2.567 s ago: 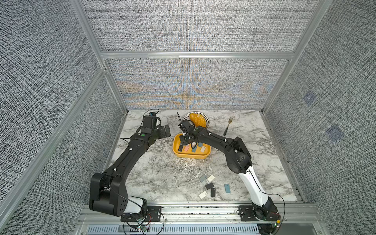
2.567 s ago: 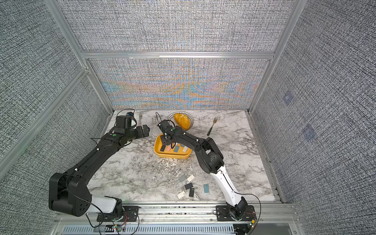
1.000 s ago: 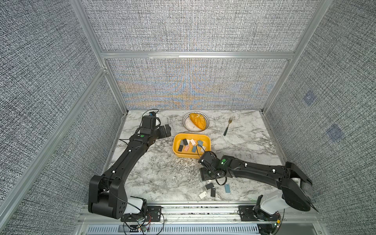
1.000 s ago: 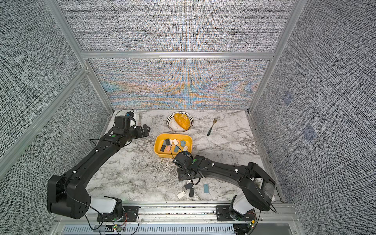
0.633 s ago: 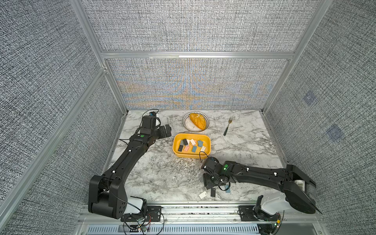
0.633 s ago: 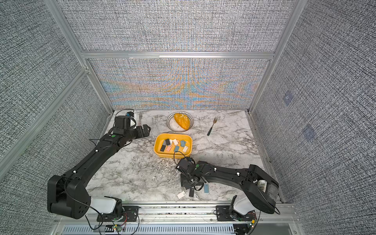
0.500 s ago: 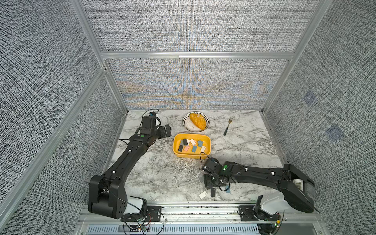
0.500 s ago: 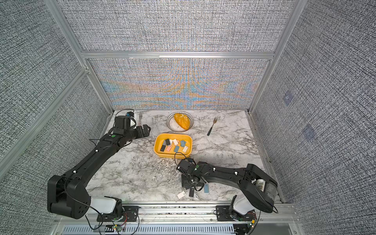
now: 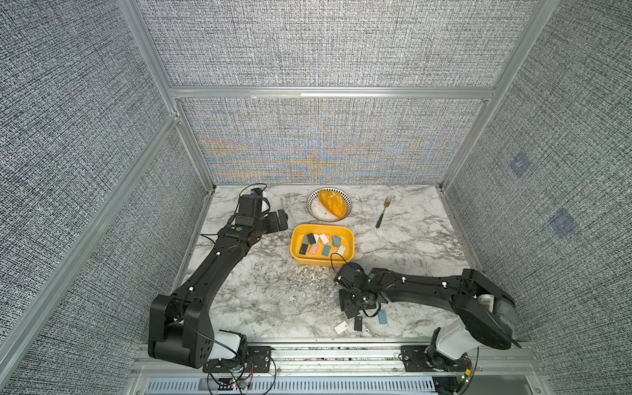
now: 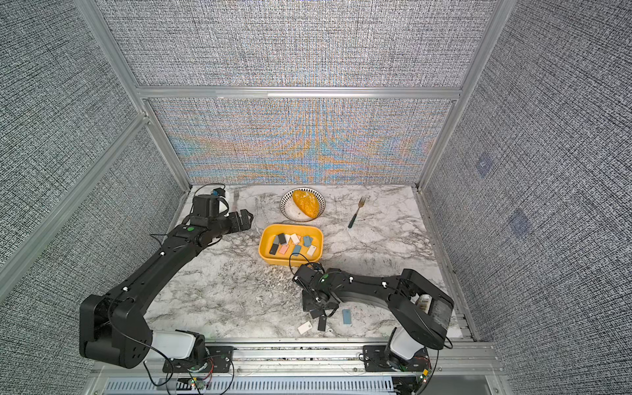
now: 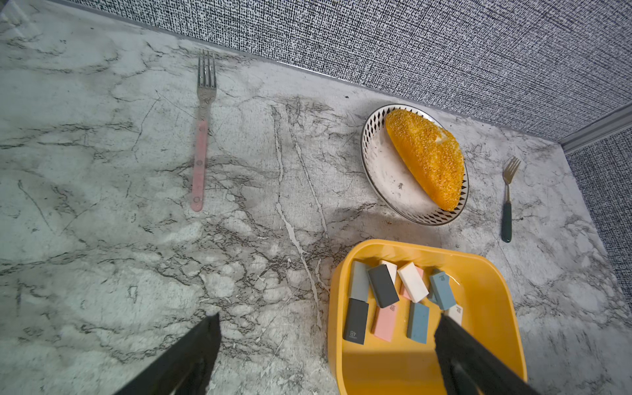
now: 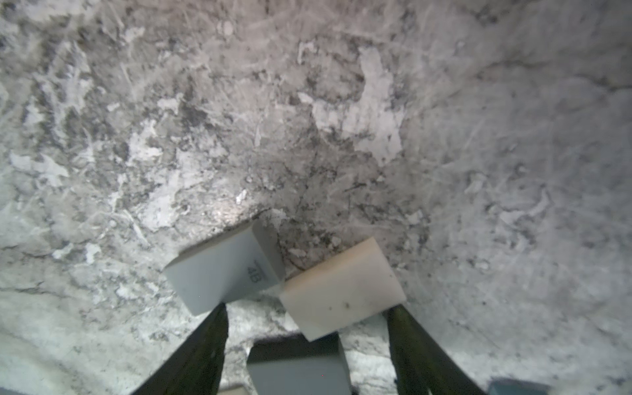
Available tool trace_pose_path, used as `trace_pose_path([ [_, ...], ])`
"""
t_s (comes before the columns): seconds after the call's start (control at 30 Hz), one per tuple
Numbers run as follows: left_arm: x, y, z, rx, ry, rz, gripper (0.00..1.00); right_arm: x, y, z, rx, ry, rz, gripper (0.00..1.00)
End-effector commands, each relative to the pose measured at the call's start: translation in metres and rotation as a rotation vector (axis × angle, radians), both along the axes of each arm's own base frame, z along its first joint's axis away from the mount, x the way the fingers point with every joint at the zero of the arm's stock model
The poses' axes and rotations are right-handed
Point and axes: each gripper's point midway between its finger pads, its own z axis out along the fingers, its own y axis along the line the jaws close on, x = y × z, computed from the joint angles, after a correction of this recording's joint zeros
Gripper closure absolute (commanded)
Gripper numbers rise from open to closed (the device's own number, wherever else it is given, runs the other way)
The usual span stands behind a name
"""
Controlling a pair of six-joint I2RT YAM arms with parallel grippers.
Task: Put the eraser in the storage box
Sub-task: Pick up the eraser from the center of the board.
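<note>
Two matte bricks: grey eraser (image 12: 222,270), cream eraser (image 12: 342,294).

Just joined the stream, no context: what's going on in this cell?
The right gripper is down low over a cluster of loose erasers near the front edge of the table. Its jaws are open and straddle a dark eraser, with a grey eraser and a cream eraser just past its tips. Nothing is gripped yet. The yellow storage box already holds several erasers. The left gripper hangs open and empty beside the box.
</note>
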Motion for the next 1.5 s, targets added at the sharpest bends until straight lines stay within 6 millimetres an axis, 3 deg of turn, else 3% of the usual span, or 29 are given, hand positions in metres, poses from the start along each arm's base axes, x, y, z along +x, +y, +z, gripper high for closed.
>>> trace_pose_path([
  [0.0,0.002,0.0,0.002,0.0,-0.017,0.003,0.0,0.007,0.003,-0.002,-0.013,-0.026,0.016,0.26],
  [0.37,0.004,0.001,0.001,0.001,-0.015,0.006,0.0,0.017,0.007,-0.006,-0.053,-0.049,0.055,0.27],
  [1.03,0.004,0.001,0.002,0.004,-0.014,0.008,0.0,0.034,0.031,-0.005,-0.042,-0.093,0.126,0.27],
  [1.47,0.005,0.0,0.002,0.0,-0.013,0.002,0.0,0.039,0.033,0.0,-0.038,-0.116,0.135,0.27],
])
